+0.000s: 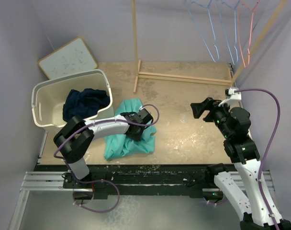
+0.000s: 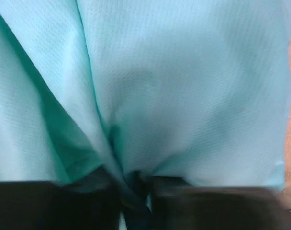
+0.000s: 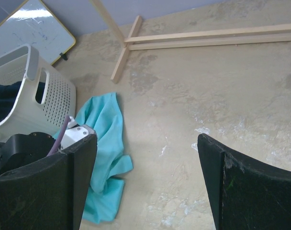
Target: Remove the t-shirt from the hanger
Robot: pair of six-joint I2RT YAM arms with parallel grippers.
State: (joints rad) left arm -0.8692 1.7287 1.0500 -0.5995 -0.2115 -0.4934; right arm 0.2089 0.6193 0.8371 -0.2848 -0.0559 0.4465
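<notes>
Pinching a fold of the crumpled teal fabric t-shirt with my left gripper. In the left wrist view the two dark fingers lie along the bottom edge, blurred and drawn close together. The cloth gathers down into the narrow slot between them. Teal weave fills the rest of that frame, with only a sliver of tan surface at the right edge.

Top view: the t-shirt lies in a heap on the tan table, left of centre, just right of the white perforated plastic laundry basket. My left wrist sits on top of the heap, so the fingertips are hidden there. Only the wrist view shows the grip.

My right gripper hangs above bare table at right of centre in the top view, well apart from the t-shirt. Its black fingers are spread wide with nothing between them. The cloth lies at lower left of the right wrist frame, beyond the left finger.

View differences:
- The top and right wrist views show the dark navy garment bundled in the basket, and the top view alone shows the thin blue and pink wire hangers hanging at upper right.
- The right wrist view shows the basket's side handle slot and the t-shirt's long trailing edge, which my left arm partly covers from above.
- The white dry-erase board leans at upper left and the pale wooden rack frame crosses the top; both show in the top and right wrist views.
</notes>
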